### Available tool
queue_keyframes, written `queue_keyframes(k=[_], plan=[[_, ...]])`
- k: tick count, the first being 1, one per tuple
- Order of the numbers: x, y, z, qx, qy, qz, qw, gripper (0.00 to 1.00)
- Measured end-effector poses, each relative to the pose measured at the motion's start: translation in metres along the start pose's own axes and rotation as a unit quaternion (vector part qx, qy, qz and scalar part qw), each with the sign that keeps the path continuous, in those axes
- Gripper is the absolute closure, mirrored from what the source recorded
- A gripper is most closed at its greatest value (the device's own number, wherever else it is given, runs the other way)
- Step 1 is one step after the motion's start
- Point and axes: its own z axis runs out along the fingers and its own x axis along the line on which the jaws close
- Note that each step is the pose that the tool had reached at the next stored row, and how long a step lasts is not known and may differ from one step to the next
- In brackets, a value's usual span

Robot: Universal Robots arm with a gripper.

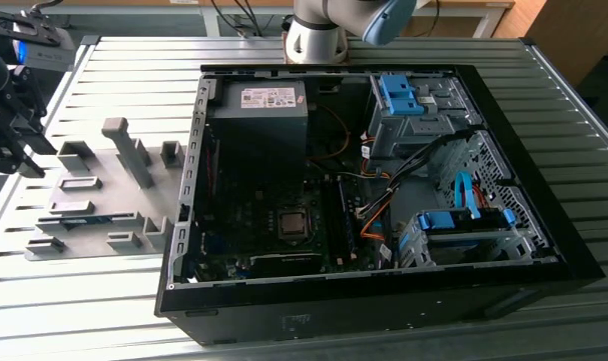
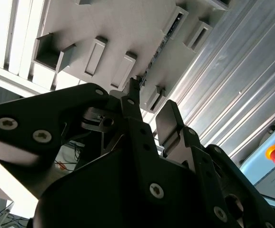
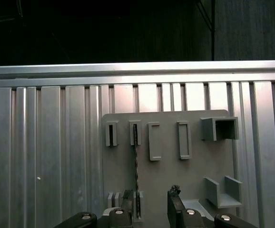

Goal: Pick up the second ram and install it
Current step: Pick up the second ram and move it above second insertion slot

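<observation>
Exterior view: one second ram [image 1: 81, 220] is set on edge in the grey fixture plate [image 1: 111, 194], long axis pointed toward the computer case [image 1: 384, 304]; the gripper [image 1: 13, 154] is hung near that plate. Second wrist view: two fingers [image 2: 168, 118] are spread, nothing gripped. First wrist view: the second ram is carried by two slotted blocks [image 3: 135, 135].

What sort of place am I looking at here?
Likely a robotics workbench: an opened computer case lies on a ribbed metal table beside a grey parts holder and a robot arm.

Second ram [image 3: 136, 161] edge-on, chips and label hidden; arm [image 1: 319, 34] cut off by exterior view's top edge
</observation>
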Motion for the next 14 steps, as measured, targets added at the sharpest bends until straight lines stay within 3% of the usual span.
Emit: queue_keyframes(k=[9,14], plan=[[0.0001,0.0007,0.0015,0.0001,-0.0001,0.0,1.0,0.58],[0.0014,0.0018,0.0082,0.0001,-0.0001,0.0,1.0,0.58]])
